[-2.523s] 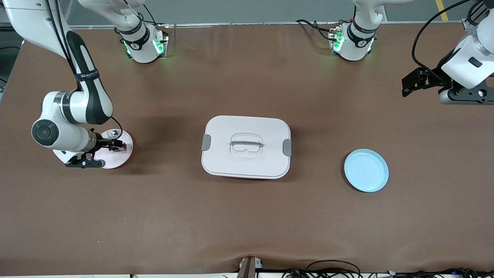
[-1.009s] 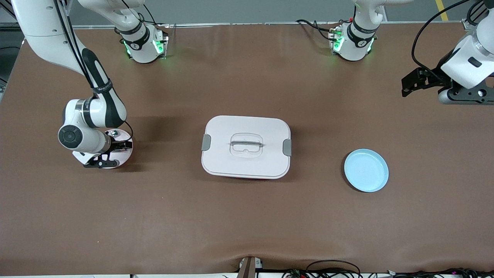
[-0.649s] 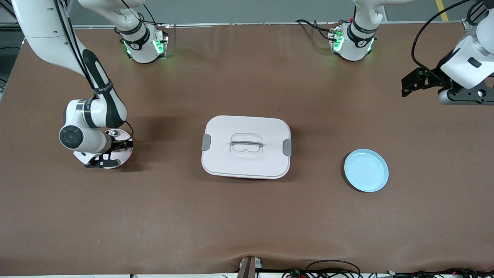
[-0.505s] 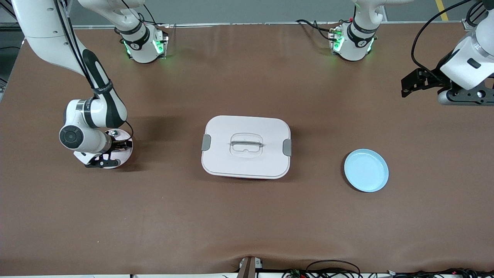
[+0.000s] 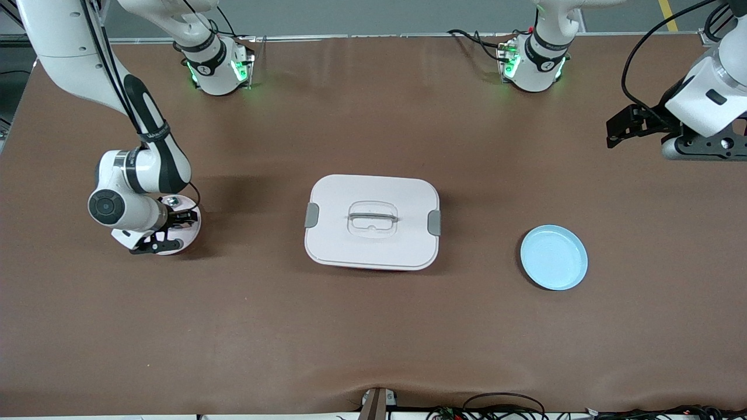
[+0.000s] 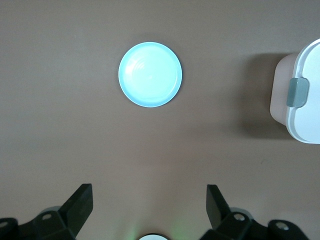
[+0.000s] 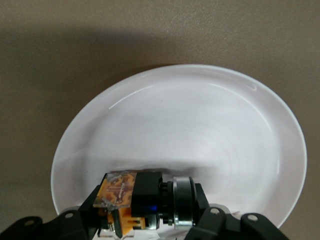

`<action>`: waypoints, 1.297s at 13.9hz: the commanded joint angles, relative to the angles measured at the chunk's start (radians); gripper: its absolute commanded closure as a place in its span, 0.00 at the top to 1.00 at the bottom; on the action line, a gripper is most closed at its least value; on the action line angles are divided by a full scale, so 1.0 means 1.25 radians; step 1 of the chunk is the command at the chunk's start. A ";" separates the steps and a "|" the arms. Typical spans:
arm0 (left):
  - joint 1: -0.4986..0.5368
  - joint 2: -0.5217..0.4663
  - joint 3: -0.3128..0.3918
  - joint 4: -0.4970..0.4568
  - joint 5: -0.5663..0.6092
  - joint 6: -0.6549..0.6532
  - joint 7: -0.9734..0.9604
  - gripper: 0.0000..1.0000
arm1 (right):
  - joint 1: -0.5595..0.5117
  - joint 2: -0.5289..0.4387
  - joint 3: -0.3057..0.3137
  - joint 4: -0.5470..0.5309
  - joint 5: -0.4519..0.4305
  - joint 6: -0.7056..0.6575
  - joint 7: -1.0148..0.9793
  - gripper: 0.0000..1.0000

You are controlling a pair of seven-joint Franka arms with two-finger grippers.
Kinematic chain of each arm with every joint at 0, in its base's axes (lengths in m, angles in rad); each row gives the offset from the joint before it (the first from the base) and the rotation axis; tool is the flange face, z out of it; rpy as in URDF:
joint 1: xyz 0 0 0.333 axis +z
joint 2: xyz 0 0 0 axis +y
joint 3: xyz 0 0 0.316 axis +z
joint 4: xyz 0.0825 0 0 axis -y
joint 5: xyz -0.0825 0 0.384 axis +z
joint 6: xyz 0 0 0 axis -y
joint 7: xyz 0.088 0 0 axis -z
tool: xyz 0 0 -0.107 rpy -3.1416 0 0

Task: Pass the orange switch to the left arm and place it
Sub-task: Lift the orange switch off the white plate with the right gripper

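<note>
Toward the right arm's end of the brown surface [image 5: 373,326], a small white plate [image 5: 189,230] sits with the right end effector [image 5: 185,218] lowered onto it. The orange switch [image 7: 132,197], a small black block with an orange part and a silvery ring, sits between the two fingers of that end effector, just above the plate's inner face. The fingers are closed on the orange switch, one pressing each side of it. In the front view the switch itself is mostly hidden by the end effector and the wrist of the right arm [image 5: 137,175].

At the middle of the surface stands the box [image 5: 372,221], white with rounded corners, grey side latches and a recessed handle in its lid. A light blue plate [image 5: 553,257] lies between the box and the left arm's end of the surface, a little nearer the front camera than the box.

The left arm [image 5: 703,102] waits near the left arm's end of the surface. Its left end effector [image 6: 149,210] hangs above bare surface with its fingers spread wide apart, holding nothing and touching nothing.
</note>
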 commanded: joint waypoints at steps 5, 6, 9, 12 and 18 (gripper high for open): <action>0.002 0.000 -0.006 0.009 0.000 -0.002 -0.007 1.00 | -0.005 -0.062 0.009 0.077 -0.005 -0.212 -0.004 0.16; 0.002 0.000 -0.006 0.009 0.000 -0.002 -0.008 1.00 | -0.002 -0.079 0.016 0.097 0.000 -0.270 0.005 0.16; 0.002 -0.002 -0.006 0.010 0.000 -0.002 -0.008 1.00 | 0.036 -0.122 0.020 0.217 0.062 -0.475 0.056 0.14; 0.001 0.000 -0.006 0.013 -0.007 0.003 -0.008 1.00 | 0.073 -0.119 0.020 0.363 0.140 -0.660 0.141 0.13; 0.001 -0.003 -0.009 0.016 -0.012 0.004 -0.012 1.00 | 0.180 -0.122 0.021 0.498 0.313 -0.786 0.441 0.13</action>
